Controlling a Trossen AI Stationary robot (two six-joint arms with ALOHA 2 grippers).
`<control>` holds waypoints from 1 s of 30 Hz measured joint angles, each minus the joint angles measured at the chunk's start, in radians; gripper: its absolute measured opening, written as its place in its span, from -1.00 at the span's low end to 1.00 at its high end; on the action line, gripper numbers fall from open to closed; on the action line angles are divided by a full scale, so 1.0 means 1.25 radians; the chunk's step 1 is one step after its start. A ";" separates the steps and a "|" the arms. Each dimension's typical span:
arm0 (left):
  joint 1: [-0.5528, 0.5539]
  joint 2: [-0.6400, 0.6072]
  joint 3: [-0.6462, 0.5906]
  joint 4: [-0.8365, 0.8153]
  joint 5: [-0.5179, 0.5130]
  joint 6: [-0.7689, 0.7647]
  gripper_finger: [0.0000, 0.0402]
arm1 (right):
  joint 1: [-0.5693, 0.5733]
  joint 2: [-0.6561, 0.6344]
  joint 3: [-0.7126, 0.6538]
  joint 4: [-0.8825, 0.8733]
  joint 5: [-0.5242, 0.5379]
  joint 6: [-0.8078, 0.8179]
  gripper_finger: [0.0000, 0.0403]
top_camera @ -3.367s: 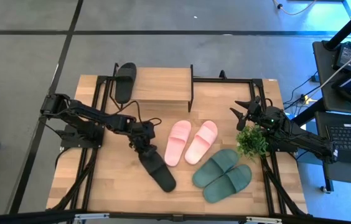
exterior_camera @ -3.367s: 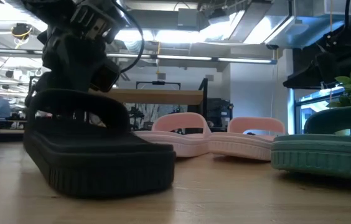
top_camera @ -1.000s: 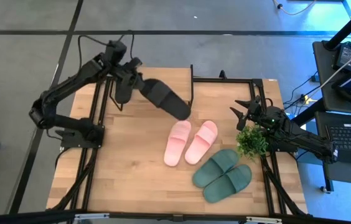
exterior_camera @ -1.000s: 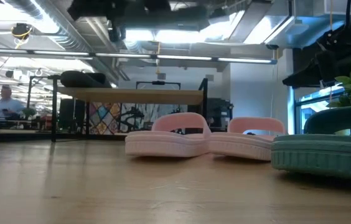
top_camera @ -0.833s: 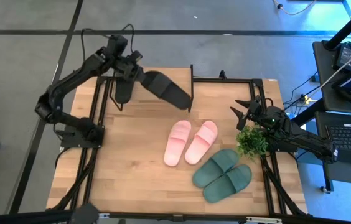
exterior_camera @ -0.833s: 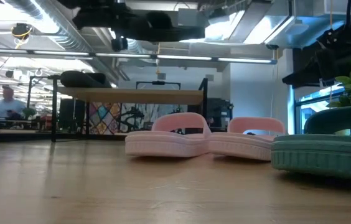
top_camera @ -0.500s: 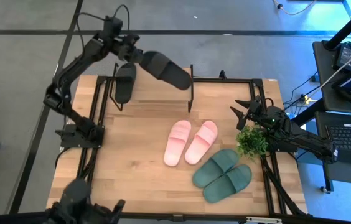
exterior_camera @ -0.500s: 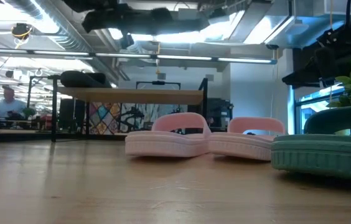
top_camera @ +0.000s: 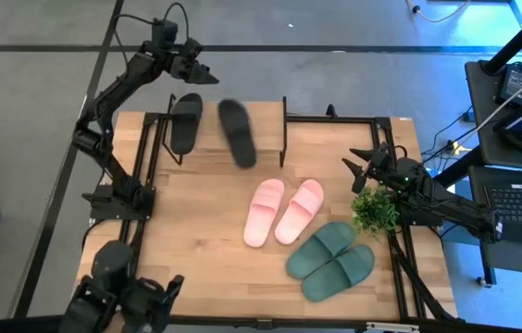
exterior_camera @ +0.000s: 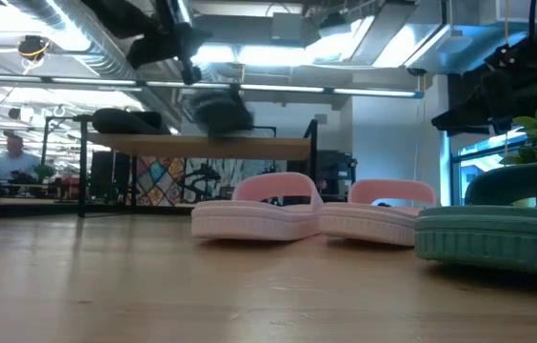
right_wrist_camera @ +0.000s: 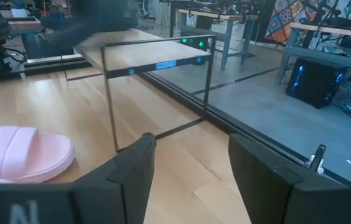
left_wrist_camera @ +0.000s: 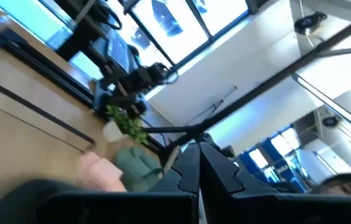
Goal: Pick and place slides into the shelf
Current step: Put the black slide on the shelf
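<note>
The left gripper (top_camera: 192, 67) is up high behind the shelf (top_camera: 263, 120), and its fingers look pressed together on nothing. A second black slide (top_camera: 237, 132) is in mid-air just above the shelf top beside the first black slide (top_camera: 185, 121), its long way pointing front to back. The pink slides (top_camera: 283, 210) and green slides (top_camera: 331, 260) lie on the table, nearer the right gripper (top_camera: 363, 166), whose fingers are spread apart. I can read no words anywhere.

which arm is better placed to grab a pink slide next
Right, probably. The right end effector waits open beside the pink slides, while the left end effector is raised beyond the shelf, farther away.
</note>
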 joint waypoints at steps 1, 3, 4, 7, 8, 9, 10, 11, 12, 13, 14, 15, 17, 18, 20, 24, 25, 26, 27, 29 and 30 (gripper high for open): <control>0.004 0.007 0.000 0.019 -0.001 -0.013 -0.99 | 0.000 0.000 0.000 0.000 0.000 0.001 0.02; 0.008 0.020 0.000 0.040 -0.004 -0.015 -0.99 | 0.000 0.000 0.000 0.000 0.000 0.018 0.02; 0.008 0.026 0.000 0.043 -0.004 -0.015 -0.99 | 0.000 0.000 0.000 0.000 0.000 0.022 0.02; 0.007 0.043 0.000 0.042 -0.005 -0.015 -1.00 | 0.000 0.000 0.000 0.000 0.000 0.023 0.02; 0.007 0.047 0.000 0.041 -0.007 -0.015 -1.00 | 0.000 0.000 0.000 -0.001 0.000 0.024 0.02; 0.007 0.048 0.000 0.041 -0.008 -0.015 -1.00 | 0.000 0.000 0.000 -0.001 0.000 0.023 0.02; 0.007 0.048 0.000 0.042 -0.007 -0.012 -1.00 | 0.000 0.000 0.000 -0.001 0.000 0.022 0.02; 0.006 0.047 0.000 0.042 -0.007 -0.010 -1.00 | 0.000 0.000 0.000 -0.001 0.000 0.022 0.02; 0.004 0.047 0.000 0.042 -0.007 -0.010 -1.00 | 0.000 0.000 0.000 -0.001 0.000 0.022 0.02; 0.001 0.047 0.000 0.042 -0.007 -0.010 -1.00 | 0.000 0.000 0.000 -0.001 0.000 0.021 0.02; -0.001 0.047 0.000 0.041 -0.008 -0.010 -1.00 | 0.000 0.000 0.000 -0.001 0.000 0.021 0.02; -0.003 0.047 0.000 0.042 -0.007 -0.010 -1.00 | 0.000 0.000 0.000 -0.001 0.000 0.021 0.02; -0.008 0.046 0.000 0.042 -0.007 -0.010 -1.00 | 0.000 0.000 0.000 -0.002 0.000 0.021 0.02; -0.011 0.046 0.000 0.042 -0.008 -0.010 -1.00 | 0.000 0.000 0.000 -0.002 0.000 0.021 0.02; -0.015 0.046 0.000 0.042 -0.008 -0.010 -1.00 | 0.000 0.000 0.000 -0.002 0.000 0.021 0.02; -0.019 0.046 0.000 0.041 -0.008 -0.011 -1.00 | 0.000 0.000 0.000 -0.003 0.000 0.021 0.02; -0.019 0.046 0.000 0.042 -0.008 -0.011 -1.00 | 0.000 0.000 0.000 -0.003 0.000 0.021 0.02; -0.019 0.046 0.000 0.042 -0.008 -0.011 -1.00 | 0.000 0.000 0.000 -0.003 0.000 0.021 0.02; -0.019 0.046 0.000 0.041 -0.008 -0.012 -1.00 | 0.000 0.000 0.000 -0.003 0.000 0.021 0.02; -0.019 0.046 0.000 0.041 -0.008 -0.015 -1.00 | 0.000 0.000 0.000 -0.003 0.000 0.021 0.02; -0.019 0.046 0.000 0.041 -0.008 -0.016 -1.00 | 0.000 0.000 0.000 -0.003 0.000 0.021 0.02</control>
